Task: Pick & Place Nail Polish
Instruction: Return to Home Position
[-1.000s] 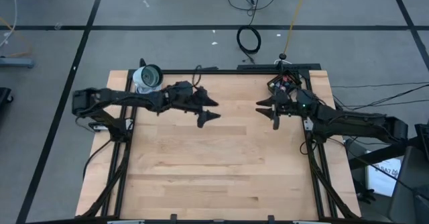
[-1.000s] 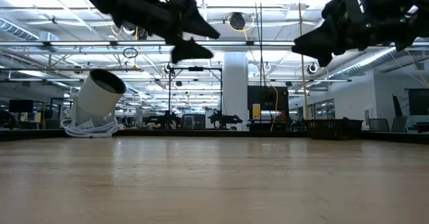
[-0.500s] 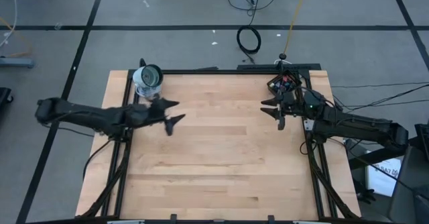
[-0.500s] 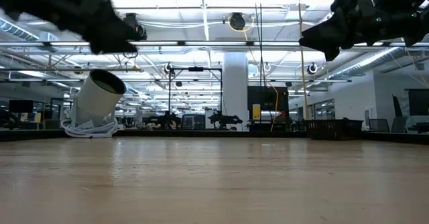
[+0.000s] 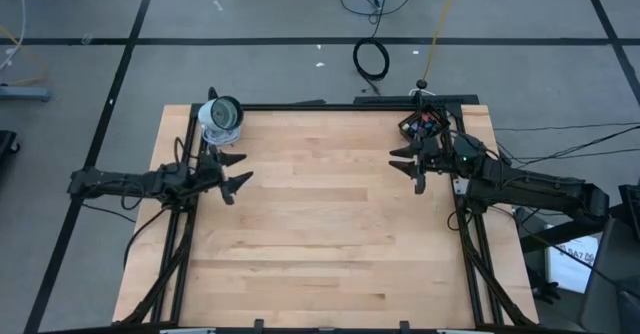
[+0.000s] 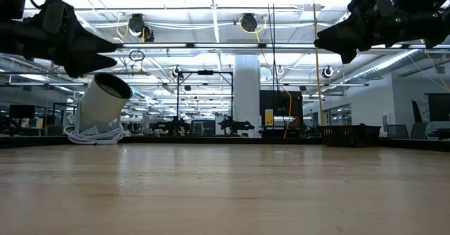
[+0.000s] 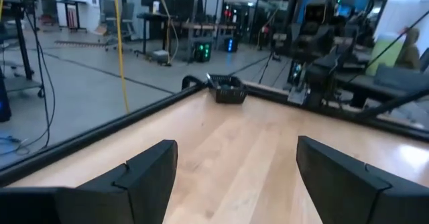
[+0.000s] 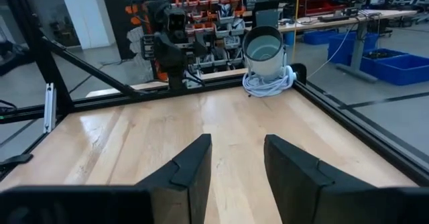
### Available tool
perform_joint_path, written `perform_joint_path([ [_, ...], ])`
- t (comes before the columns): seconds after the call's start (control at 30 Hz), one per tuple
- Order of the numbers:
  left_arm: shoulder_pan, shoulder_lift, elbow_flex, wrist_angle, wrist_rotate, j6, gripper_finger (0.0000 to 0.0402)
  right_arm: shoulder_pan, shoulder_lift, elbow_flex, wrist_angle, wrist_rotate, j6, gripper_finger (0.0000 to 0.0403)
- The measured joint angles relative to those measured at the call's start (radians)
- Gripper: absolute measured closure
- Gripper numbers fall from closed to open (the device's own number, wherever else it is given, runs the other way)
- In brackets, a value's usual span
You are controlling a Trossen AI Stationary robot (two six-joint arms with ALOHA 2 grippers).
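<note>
The nail polish shows only as small red and pink spots inside a black square box [image 5: 424, 125] at the table's far right corner; the left wrist view shows that box [image 7: 230, 90] from across the table. My right gripper [image 5: 403, 169] hovers just in front of the box, pointing level toward the left, open with nothing between its fingers [image 8: 238, 163]. My left gripper [image 5: 240, 169] hangs level over the table's left edge, open and empty [image 7: 234, 177]. Both are well above the wood in the low view.
A white cylinder [image 5: 222, 116] sits on a coil of white cord at the far left corner, just beyond my left gripper; it also shows in the low view [image 6: 103, 107]. A black frame rail [image 5: 330, 106] runs around the bare wooden tabletop [image 5: 330, 234].
My left gripper has drawn back from the table's middle toward the left edge and sunk a little, staying open and empty. My right gripper has kept its place.
</note>
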Motion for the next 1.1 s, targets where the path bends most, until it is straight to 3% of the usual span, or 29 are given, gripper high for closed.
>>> perform_joint_path([
  [0.23,0.0,-0.097,0.0,-0.12,0.0,-0.018,0.0107,0.0,-0.077,0.0,-0.05,-0.003,0.001,0.0277],
  [0.7,0.0,-0.098,0.001,-0.124,0.0,-0.001,0.0107,0.0,-0.382,-0.171,-0.054,-0.004,0.025,0.0277],
  [0.97,0.0,-0.098,0.001,-0.125,0.0,0.007,0.0107,0.0,-0.568,-0.174,-0.197,0.002,0.016,0.0277],
  [1.1,0.0,-0.098,0.001,-0.125,-0.002,0.006,0.0107,0.006,-0.573,-0.206,-0.191,0.025,0.032,0.0277],
])
